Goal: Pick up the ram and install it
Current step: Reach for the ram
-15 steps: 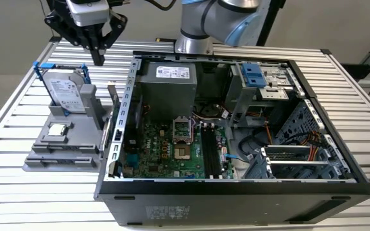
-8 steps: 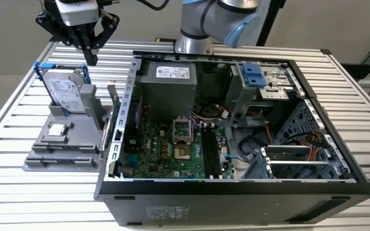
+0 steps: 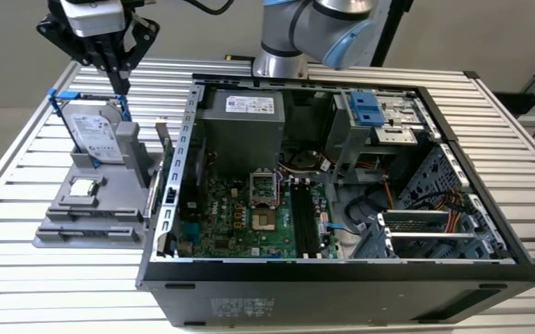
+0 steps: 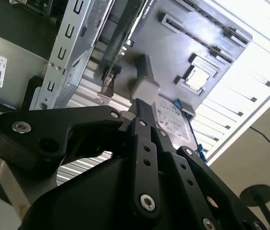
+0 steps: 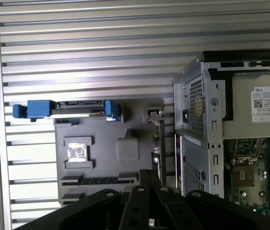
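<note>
The claw [image 3: 120, 87], pinched shut and empty, is hovering over the holder [image 3: 81, 233] where the hard drive [image 5: 162, 139] is standing edge-up beside the case [image 3: 341, 289], risking toppling it.

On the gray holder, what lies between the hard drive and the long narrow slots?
The small square processor chip, seated in its own recess, lies between the hard drive and the slots; the first wrist view shows this.
</note>
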Tool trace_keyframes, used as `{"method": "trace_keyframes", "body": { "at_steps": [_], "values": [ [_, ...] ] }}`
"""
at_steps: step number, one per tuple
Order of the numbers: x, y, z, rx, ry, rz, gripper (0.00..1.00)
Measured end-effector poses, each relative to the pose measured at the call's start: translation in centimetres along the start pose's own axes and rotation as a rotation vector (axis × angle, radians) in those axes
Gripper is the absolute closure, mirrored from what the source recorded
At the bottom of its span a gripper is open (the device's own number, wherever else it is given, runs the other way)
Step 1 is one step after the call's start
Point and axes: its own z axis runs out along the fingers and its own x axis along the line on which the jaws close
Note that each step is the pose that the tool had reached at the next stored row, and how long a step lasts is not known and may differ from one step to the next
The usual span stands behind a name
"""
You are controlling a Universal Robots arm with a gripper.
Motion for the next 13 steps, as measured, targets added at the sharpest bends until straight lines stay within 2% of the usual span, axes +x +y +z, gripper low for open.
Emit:
{"method": "trace_keyframes", "body": {
  "at_steps": [13],
  "values": [
    [2.34,-0.17,-0.04,0.0001,0.001,-0.001,1.0]
  ]
}}
